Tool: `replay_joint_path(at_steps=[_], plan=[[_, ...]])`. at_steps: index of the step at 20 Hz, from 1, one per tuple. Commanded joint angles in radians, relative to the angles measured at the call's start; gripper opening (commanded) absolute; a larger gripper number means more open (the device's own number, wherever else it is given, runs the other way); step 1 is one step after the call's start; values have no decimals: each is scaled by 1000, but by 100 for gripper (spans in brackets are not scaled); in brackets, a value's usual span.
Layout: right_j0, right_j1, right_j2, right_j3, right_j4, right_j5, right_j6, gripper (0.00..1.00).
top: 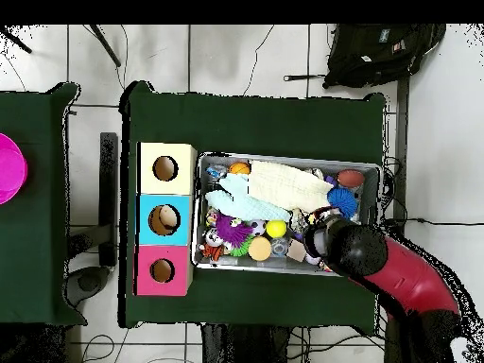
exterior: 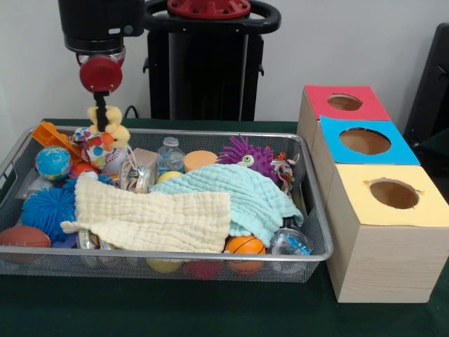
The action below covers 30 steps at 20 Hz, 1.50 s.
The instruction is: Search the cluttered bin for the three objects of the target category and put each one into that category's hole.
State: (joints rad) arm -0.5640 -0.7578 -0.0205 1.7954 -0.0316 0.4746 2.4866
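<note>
The silver wire-mesh bin (exterior: 210, 133) sits on the green table, full of toys; it also shows in the overhead view (top: 284, 158). My gripper (exterior: 103, 116) hangs over the bin's far left corner, shut on the yellow chick plush (exterior: 117, 133), which is held at about rim height. In the overhead view the arm (top: 359, 250) hides the gripper and the chick. A small orange-and-dark striped plush (exterior: 284, 170) lies beside the purple spiky ball (exterior: 245, 152). The round hole in the red top (exterior: 344, 102) is on the farthest box, to the right of the bin; it also shows in the overhead view (top: 162, 270).
Blue-topped (exterior: 365, 141) and yellow-topped (exterior: 393, 193) boxes stand in a row with the red one. A cream cloth (exterior: 154, 217) and a mint cloth (exterior: 238, 196) cover the bin's middle. Balls, a blue spiky ball (exterior: 48, 208) and small bottles lie around them.
</note>
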Motion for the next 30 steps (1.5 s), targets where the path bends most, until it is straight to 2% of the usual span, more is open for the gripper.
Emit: replay_joint_path(at_steps=[1,7,13,18,22,26,30], plan=[[40,-19,39,101,-53,-12,-3,0],[80,-24,11,104,-62,-23,14,0],[72,-32,2,106,-54,-18,6,0],[61,-27,-5,75,-53,-6,0,0],[26,-46,28,76,-51,26,-54,0],[37,-87,32,109,-66,30,-71,0],[50,-109,41,161,-74,-6,-62,0]])
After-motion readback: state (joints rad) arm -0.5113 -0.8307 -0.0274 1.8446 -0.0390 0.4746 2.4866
